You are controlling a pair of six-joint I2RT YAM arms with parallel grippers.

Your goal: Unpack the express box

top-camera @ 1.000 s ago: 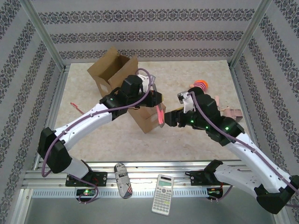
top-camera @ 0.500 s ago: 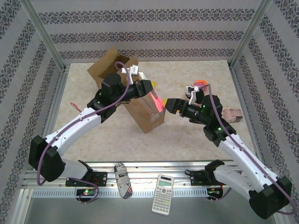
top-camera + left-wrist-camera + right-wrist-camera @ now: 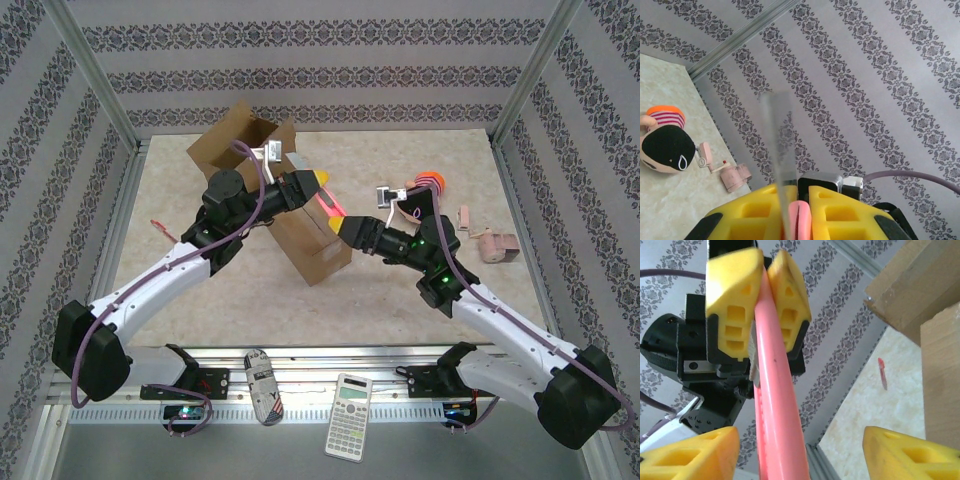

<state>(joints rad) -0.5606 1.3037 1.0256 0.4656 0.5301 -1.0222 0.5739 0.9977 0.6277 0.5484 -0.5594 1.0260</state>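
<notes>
I am seeing the box (image 3: 318, 258) sitting askew on the table (image 3: 250, 300), left of centre, while the left gripper (image 3: 318, 181) above it is clamping a pink cutter (image 3: 331, 206) whose free end is reaching between the wide-spread fingers of the right gripper (image 3: 352, 228).

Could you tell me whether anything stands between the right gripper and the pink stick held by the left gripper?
Nothing visible does: the right gripper, open, straddles the pink stick clamped in the left gripper.
</notes>
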